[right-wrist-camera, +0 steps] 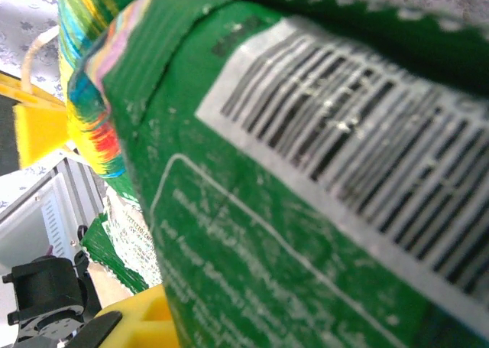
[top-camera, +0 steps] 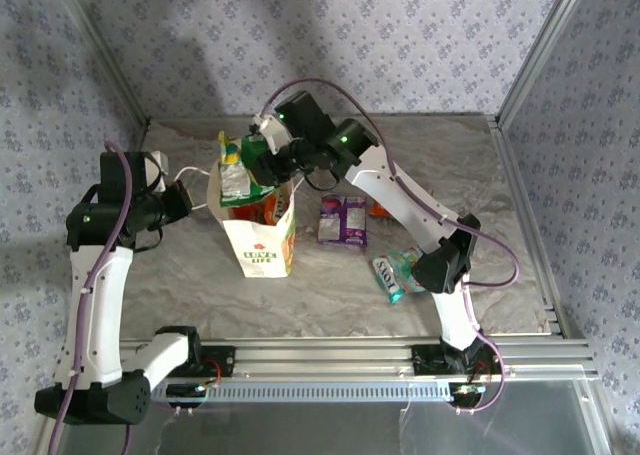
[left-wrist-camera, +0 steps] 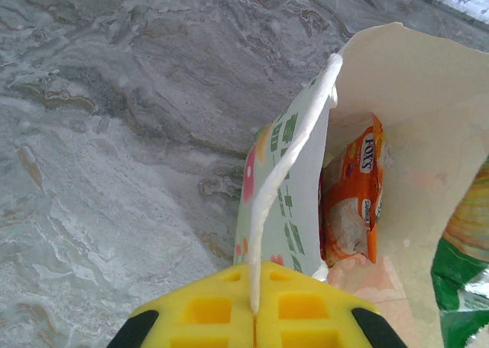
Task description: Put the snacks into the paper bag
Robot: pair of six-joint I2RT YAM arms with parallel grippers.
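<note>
The white paper bag (top-camera: 262, 243) stands upright on the left part of the table. My left gripper (top-camera: 185, 197) is shut on its white cord handle (left-wrist-camera: 284, 164), pulling the mouth open. An orange packet (left-wrist-camera: 353, 203) lies inside the bag (left-wrist-camera: 428, 118). My right gripper (top-camera: 262, 150) hovers over the bag's mouth, shut on a bright green packet (top-camera: 238, 170) that hangs partly into the opening; up close its barcode side (right-wrist-camera: 321, 180) blocks the fingers. A purple packet (top-camera: 343, 220), a teal-green packet (top-camera: 398, 272) and an orange-red one (top-camera: 379, 210) lie on the table right of the bag.
The marble-patterned tabletop (top-camera: 200, 285) is walled by patterned panels and aluminium posts. A metal rail (top-camera: 330, 355) runs along the near edge by the arm bases. Open surface lies in front of the bag and at the far right.
</note>
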